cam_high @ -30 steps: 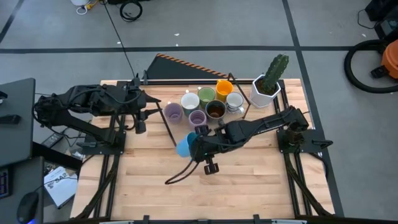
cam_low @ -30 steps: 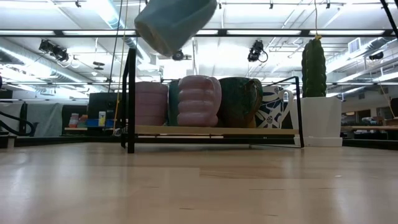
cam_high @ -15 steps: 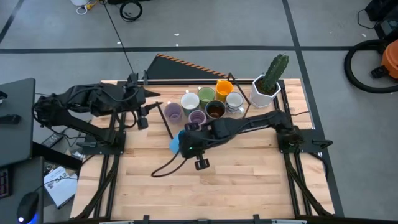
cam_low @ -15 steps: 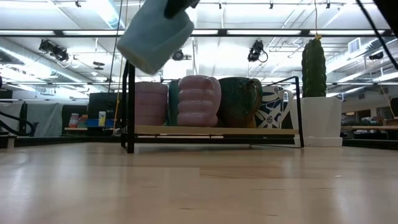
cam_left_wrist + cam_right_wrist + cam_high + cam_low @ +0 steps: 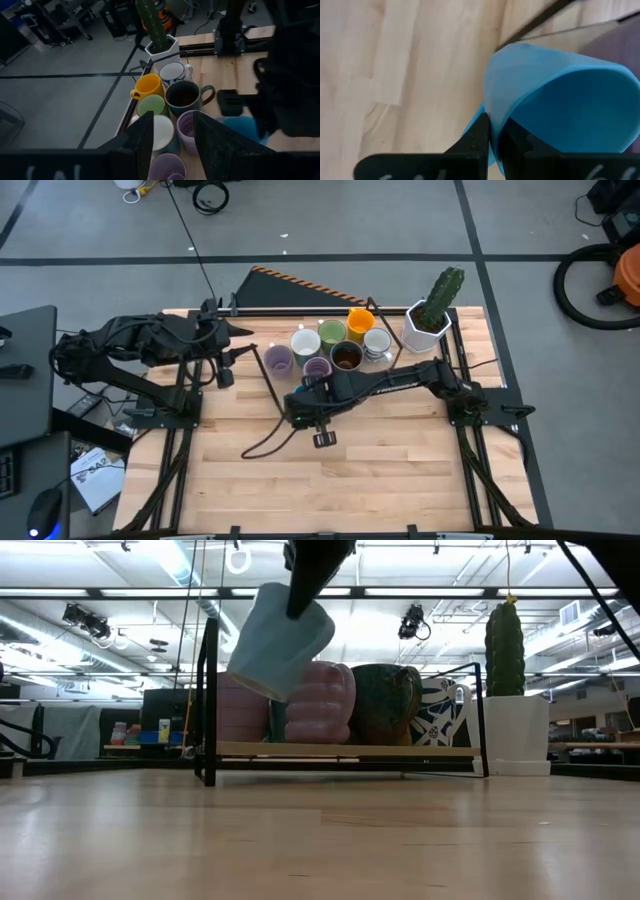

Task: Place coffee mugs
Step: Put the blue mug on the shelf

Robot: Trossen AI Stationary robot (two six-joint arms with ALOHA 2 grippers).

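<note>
Seven mugs stand on their bases in a black wire rack (image 5: 268, 380) at the table's far middle: orange (image 5: 360, 320), green (image 5: 331, 334), dark brown (image 5: 346, 357), two white (image 5: 305, 340), two lilac (image 5: 278, 360). The blue mug (image 5: 280, 640) is in the air, tilted, in front of the rack's left part, and my right gripper (image 5: 312, 575) is shut on it from above. In the high view that gripper (image 5: 300, 402) covers the mug. My left gripper (image 5: 228, 360) waits open at the rack's left side, touching nothing. My right gripper holds the blue mug by its wall at the rim (image 5: 492, 117), one finger (image 5: 516, 139) inside and the other (image 5: 477, 132) outside. The fingers come from above, pointing down. The mug hangs tilted below them, lifted clear of the table, its mouth slanting up.
A white faceted pot with a cactus (image 5: 428, 323) stands at the rack's right end. A black cable (image 5: 265, 442) trails from the right wrist over the table. The near half of the wooden table (image 5: 400, 480) holds nothing else. A dark panel (image 5: 300, 288) lies beyond the far edge.
My right gripper has carried the blue mug toward the table's left, then toward the far edge and down, so the mug's lower end now hangs level with the tops of the racked mugs instead of high above them. It has stayed shut on the mug, which remains tilted.
</note>
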